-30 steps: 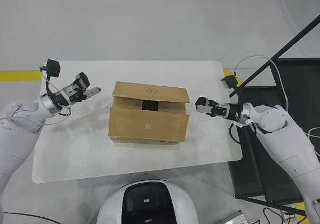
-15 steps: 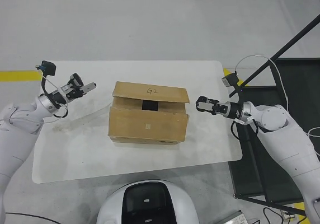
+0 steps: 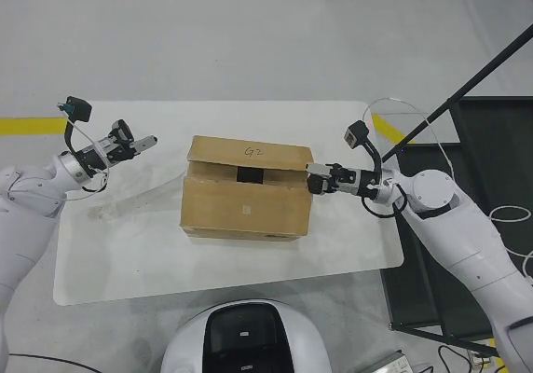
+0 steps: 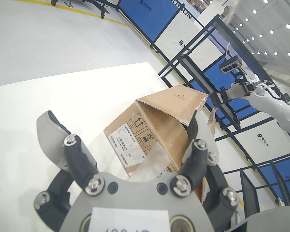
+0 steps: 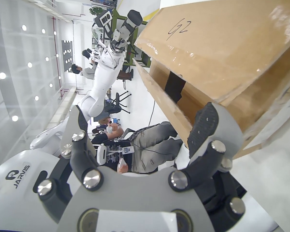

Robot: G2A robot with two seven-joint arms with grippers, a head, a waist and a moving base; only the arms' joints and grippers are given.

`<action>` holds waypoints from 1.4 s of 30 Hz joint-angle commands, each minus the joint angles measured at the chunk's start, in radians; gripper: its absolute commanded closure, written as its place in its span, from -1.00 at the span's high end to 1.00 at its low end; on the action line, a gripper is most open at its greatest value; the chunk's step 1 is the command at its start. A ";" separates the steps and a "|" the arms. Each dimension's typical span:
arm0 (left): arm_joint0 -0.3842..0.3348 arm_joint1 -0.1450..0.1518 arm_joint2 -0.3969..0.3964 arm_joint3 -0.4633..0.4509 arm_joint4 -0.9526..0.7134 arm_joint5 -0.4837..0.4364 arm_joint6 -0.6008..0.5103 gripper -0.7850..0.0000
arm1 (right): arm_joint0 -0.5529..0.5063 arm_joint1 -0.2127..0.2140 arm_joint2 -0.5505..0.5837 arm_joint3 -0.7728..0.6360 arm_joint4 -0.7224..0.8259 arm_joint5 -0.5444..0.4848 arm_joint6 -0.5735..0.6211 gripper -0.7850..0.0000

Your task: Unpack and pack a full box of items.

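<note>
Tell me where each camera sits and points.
Top view: above the arms, looking down at table and box; left gripper and right gripper show.
Left wrist view: on that wrist, facing the box past the open left gripper.
Right wrist view: on that wrist, facing the box past the open right gripper.
All three share the box.

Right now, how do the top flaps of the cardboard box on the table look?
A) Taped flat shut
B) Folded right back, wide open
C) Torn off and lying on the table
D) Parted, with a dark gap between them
D: seen from above, the cardboard box has a dark gap between its two top flaps. Both flaps are attached, and they are neither sealed flat nor spread wide.
</note>
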 commanded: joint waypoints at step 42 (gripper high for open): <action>0.000 0.000 0.000 0.000 0.000 0.000 0.000 1.00 | 0.081 -0.103 -0.102 0.174 -0.046 0.061 -0.059 1.00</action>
